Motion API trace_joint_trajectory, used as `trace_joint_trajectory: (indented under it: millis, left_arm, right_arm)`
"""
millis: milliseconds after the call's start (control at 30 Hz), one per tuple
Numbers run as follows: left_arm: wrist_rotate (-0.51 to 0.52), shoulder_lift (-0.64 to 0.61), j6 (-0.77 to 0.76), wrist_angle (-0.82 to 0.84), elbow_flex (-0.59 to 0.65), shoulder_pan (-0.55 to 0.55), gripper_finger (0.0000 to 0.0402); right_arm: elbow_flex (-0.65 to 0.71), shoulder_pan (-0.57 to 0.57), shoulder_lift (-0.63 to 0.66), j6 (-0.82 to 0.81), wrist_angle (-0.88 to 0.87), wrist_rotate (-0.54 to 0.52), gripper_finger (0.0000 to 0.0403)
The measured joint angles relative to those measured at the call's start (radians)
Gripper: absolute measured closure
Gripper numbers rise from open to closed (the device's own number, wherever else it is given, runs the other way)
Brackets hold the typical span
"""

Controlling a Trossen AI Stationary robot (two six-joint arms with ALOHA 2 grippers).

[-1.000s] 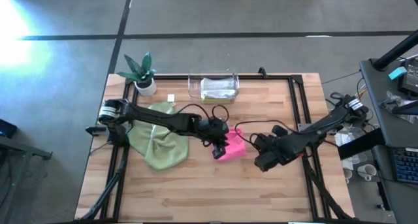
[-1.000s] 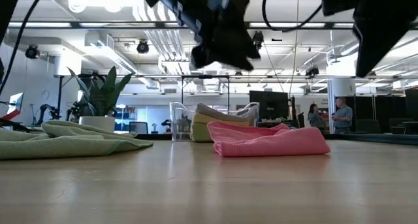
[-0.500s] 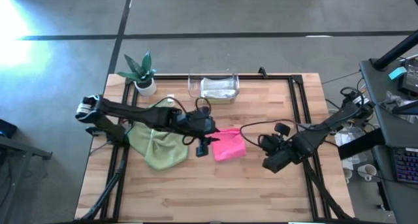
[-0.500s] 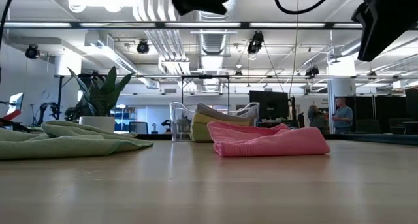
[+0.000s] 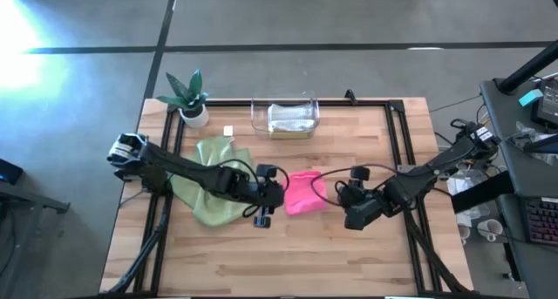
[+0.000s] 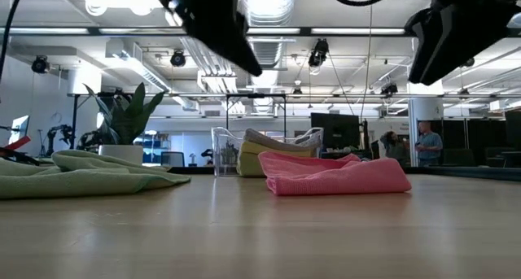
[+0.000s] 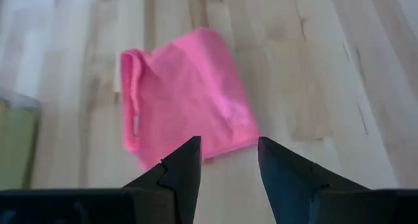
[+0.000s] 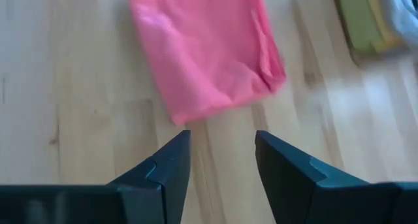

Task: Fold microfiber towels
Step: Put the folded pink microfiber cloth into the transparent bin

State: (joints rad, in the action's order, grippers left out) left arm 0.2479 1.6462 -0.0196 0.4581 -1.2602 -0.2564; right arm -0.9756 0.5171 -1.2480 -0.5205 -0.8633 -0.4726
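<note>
Hot pink towel (image 5: 305, 193) lies folded into a compact rectangle near the middle of the wooden tabletop (image 5: 288, 264), flat, with nothing resting on it. In the low view it sits as a low pink bundle (image 6: 335, 175) with an uneven top edge.

My left gripper (image 5: 264, 214) is above the tabletop, just beside the pink towel on its left. Fingers (image 7: 183, 178) stand apart with bare wood and the towel's edge visible through the gap; nothing held.

My right gripper (image 5: 347, 194) is on the opposite side of the pink towel, near it but apart. Its fingers (image 8: 287, 172) are likewise spread, empty, with the towel (image 8: 206, 54) lying beyond them.

Both arms hang clear of the tabletop in the low view; neither touches cloth.

Sage green towel (image 5: 214, 181) lies loosely rumpled and unfolded under my left arm, left of the pink one, the two apart. It spreads low and wide (image 6: 81, 175) in the low view.

Clear plastic bin (image 5: 285, 116) stands at the far edge of the tabletop and holds folded cloths, a yellowish one and a light grey one stacked (image 6: 269, 153). A potted plant (image 5: 190, 98) stands at the far left corner.
</note>
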Motion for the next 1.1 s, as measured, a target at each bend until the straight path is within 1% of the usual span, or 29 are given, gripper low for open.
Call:
trace_joint_trajectory:
  millis: [100, 167, 300, 400, 567, 667, 800, 967, 1100]
  left_arm:
    - [0.001, 0.031, 0.001, -0.094, 0.044, -0.002, 0.0265]
    - [0.002, 0.057, 0.001, -0.155, 0.055, 0.002, 0.0265]
    - [0.022, 0.118, 0.001, -0.232, 0.057, 0.021, 0.0265]
    - [0.024, 0.161, 0.0, -0.263, 0.058, 0.03, 0.0265]
    - [0.03, 0.209, 0.001, -0.303, 0.058, 0.043, 0.0265]
    - [0.075, 0.233, 0.0, -0.31, 0.058, 0.059, 0.0265]
    - [0.161, 0.259, 0.001, -0.318, 0.058, 0.086, 0.0265]
    - [0.171, 0.278, 0.0, -0.319, 0.058, 0.133, 0.0265]
    - [0.171, 0.278, 0.0, -0.319, 0.065, 0.168, 0.0265]
  right_arm:
    - [0.045, 0.001, -0.001, 0.131, 0.145, 0.003, 0.0239]
    - [0.068, -0.009, -0.003, 0.182, 0.228, 0.01, 0.0241]
    - [0.101, -0.061, -0.02, 0.174, 0.37, 0.014, 0.0254]
    - [0.116, -0.104, -0.036, 0.172, 0.442, 0.066, 0.0277]
    - [0.12, -0.169, -0.079, 0.172, 0.459, 0.146, 0.0346]
    - [0.12, -0.196, -0.109, 0.157, 0.46, 0.185, 0.0385]
    - [0.12, -0.21, -0.151, 0.12, 0.463, 0.194, 0.0392]
    - [0.12, -0.212, -0.21, 0.111, 0.498, 0.229, 0.0394]
    - [0.12, -0.215, -0.266, 0.074, 0.494, 0.238, 0.0394]
